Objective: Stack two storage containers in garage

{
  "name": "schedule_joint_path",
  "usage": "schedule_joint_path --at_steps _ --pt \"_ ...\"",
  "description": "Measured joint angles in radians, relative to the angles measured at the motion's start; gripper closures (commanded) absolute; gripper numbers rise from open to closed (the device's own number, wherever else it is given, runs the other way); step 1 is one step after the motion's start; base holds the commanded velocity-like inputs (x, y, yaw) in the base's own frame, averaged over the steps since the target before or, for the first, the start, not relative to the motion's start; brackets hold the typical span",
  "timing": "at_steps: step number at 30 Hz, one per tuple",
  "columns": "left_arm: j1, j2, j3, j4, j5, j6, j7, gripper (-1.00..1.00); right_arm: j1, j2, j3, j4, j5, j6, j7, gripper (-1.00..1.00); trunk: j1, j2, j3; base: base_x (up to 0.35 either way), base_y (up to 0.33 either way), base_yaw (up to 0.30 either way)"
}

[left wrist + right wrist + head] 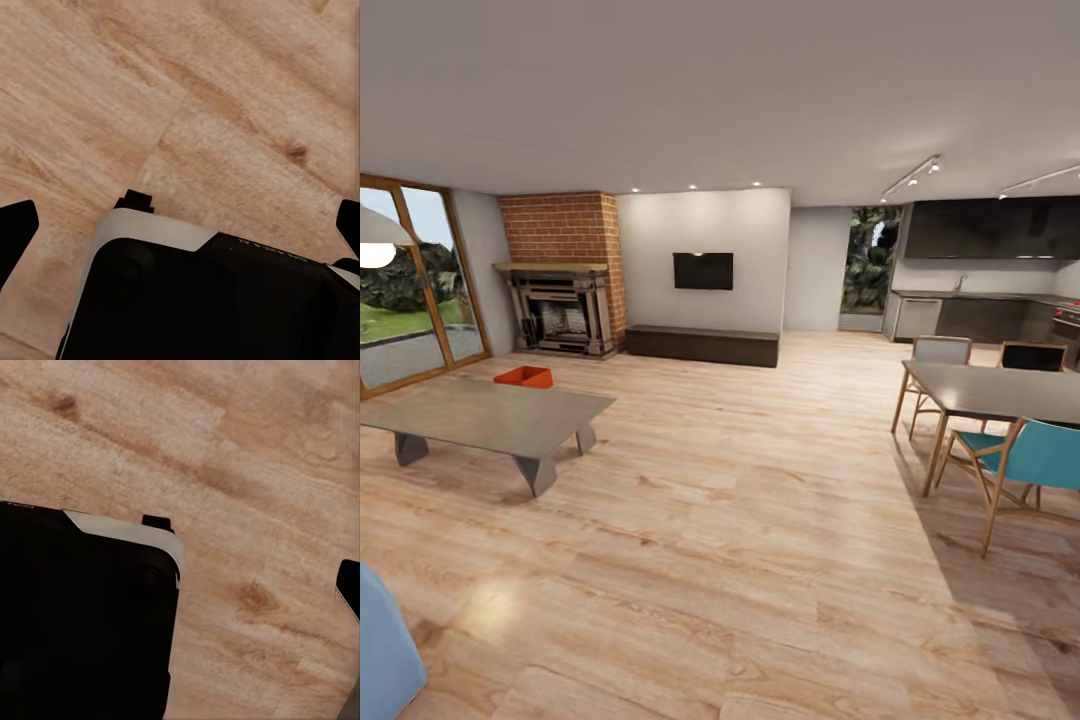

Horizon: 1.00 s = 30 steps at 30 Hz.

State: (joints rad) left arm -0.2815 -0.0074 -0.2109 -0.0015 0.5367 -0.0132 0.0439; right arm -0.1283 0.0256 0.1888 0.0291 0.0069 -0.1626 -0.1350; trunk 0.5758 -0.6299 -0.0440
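Note:
I am in the living room, on light wood plank flooring (760, 520). One orange-red storage container (523, 376) sits on the planks just beyond the low grey coffee table (490, 415), in front of the brick fireplace (563, 285). The second container is out of view. In the left wrist view my left gripper (180, 225) hangs open over the planks, with its dark fingertips (16, 229) at both edges and nothing between them. In the right wrist view one dark fingertip (349, 585) of my right gripper (180, 585) sits at the edge, spread wide and empty.
A dining table (990, 390) with a teal chair (1025, 460) stands at the right, with a dark kitchen (980, 300) behind it. Wood-framed glass doors (410, 290) are at the left. A blue sofa corner (385, 650) is at the near left. My black and white base (202, 300) is below both wrists.

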Motion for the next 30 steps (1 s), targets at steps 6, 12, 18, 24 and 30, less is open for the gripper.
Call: schedule_joint_path --at_steps 6,12,18,24,30 --pt "0.000 0.000 0.000 0.000 0.000 0.001 0.000 -1.00 0.000 0.001 0.000 0.000 0.000 0.000 0.000 -1.00 0.000 0.000 0.000 0.326 0.000 0.000" --pt "0.000 0.000 0.000 0.000 0.000 0.001 0.000 -1.00 0.000 0.003 0.000 0.000 0.000 0.000 0.000 -1.00 0.000 0.000 0.000 0.326 0.000 0.000" --pt "0.000 0.000 0.000 0.000 0.000 0.001 0.000 -1.00 0.000 0.003 0.000 0.000 0.000 0.000 0.000 -1.00 0.000 0.000 0.000 0.326 0.000 0.000" --pt "0.000 0.000 0.000 0.000 0.000 0.001 0.000 -1.00 0.000 0.003 0.000 0.000 0.000 0.000 0.000 -1.00 0.000 0.000 0.000 0.326 0.000 0.000" --pt "0.000 0.000 0.000 0.000 0.000 0.001 0.000 -1.00 0.000 0.003 0.000 0.000 0.000 0.000 0.000 -1.00 0.000 0.000 0.000 0.326 0.000 0.000"
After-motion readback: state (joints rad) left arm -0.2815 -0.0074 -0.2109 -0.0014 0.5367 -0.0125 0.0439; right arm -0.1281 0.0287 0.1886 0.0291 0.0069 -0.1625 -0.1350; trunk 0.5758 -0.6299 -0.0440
